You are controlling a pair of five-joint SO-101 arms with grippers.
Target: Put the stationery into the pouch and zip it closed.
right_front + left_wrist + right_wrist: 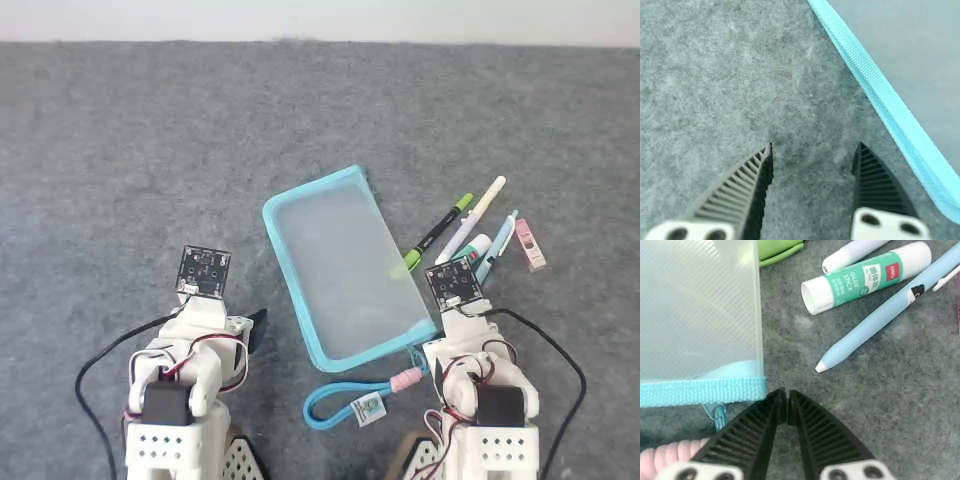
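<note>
The pouch [345, 268] lies flat on the bench [120, 150], the glue stick [865, 276] and blue pen [880, 315] just beside it. The left tool [814, 146] is spread near its edge; the right tool [788, 391], pressed together and seemingly empty, hangs by its corner.

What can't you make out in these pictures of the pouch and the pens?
High view: glue stick mostly hidden behind the right arm's wrist camera.
Right wrist view: blue pen cut off by the edge; green marker partly behind the pouch; zip pull partly covered by the right fingers.
Any view: whether the pouch is zipped or open, too small to tell.
</note>
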